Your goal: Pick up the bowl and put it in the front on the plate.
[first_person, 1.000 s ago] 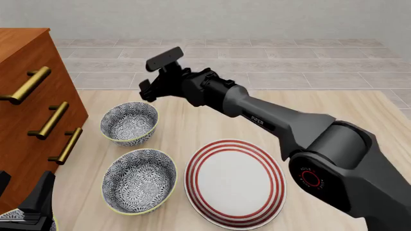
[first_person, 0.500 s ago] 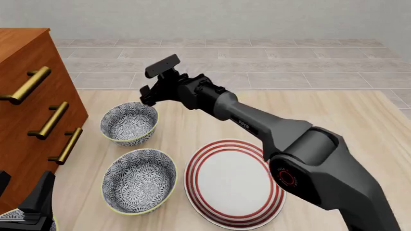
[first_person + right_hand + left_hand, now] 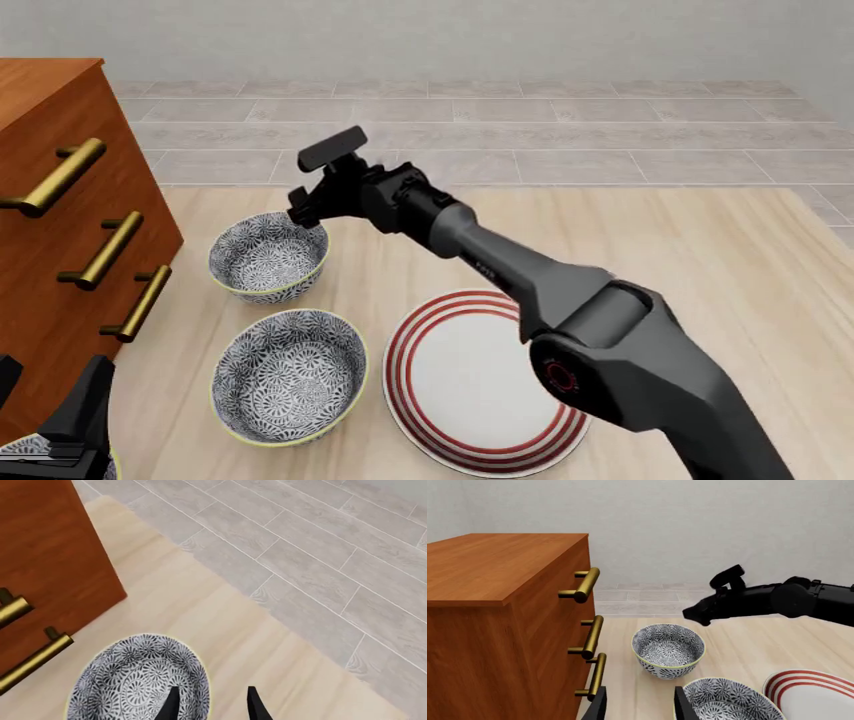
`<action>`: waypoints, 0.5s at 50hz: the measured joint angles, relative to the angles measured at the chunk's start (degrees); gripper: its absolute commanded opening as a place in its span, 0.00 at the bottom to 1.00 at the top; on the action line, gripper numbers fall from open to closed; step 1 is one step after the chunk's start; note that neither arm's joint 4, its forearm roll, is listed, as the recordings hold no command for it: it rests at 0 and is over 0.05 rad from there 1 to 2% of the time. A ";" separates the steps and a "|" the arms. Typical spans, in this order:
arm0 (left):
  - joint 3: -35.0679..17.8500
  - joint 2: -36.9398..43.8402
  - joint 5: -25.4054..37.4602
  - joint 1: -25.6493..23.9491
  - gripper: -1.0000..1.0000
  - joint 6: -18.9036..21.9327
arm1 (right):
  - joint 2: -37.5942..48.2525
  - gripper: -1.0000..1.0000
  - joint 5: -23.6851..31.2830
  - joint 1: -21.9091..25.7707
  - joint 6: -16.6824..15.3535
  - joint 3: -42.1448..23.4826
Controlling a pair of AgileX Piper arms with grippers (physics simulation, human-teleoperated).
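Note:
Two blue-and-white floral bowls sit left of the plate (image 3: 489,380), which is white with red rings. One bowl (image 3: 268,257) is farther back, the other bowl (image 3: 290,375) is nearer the front. My right gripper (image 3: 302,206) hovers open above the far bowl's back right rim. In the right wrist view its fingertips (image 3: 171,705) stand on either side of that bowl's (image 3: 137,680) rim, holding nothing. My left gripper (image 3: 642,707) is open and empty, low at the front left, facing the far bowl (image 3: 668,650), the near bowl (image 3: 730,700) and the plate (image 3: 810,692).
A wooden dresser (image 3: 67,200) with brass handles (image 3: 110,249) stands along the table's left side, close to both bowls. A sliver of patterned ware (image 3: 20,450) shows under my left gripper (image 3: 74,420). Tiled floor (image 3: 601,130) lies beyond the table's far edge.
My right arm has stretched farther left and lower, bringing its gripper down toward the far bowl's rim. The bowls, the plate and the left gripper have not moved.

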 measured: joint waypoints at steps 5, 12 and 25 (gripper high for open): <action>0.00 0.00 0.00 0.00 1.00 0.00 | 1.42 1.00 0.87 0.07 0.50 -1.62; 0.00 0.00 0.00 0.00 1.00 0.00 | 2.50 1.00 1.32 0.69 1.37 -2.02; 0.00 0.00 0.00 0.00 1.00 0.00 | 4.39 1.00 1.93 1.59 2.74 -2.65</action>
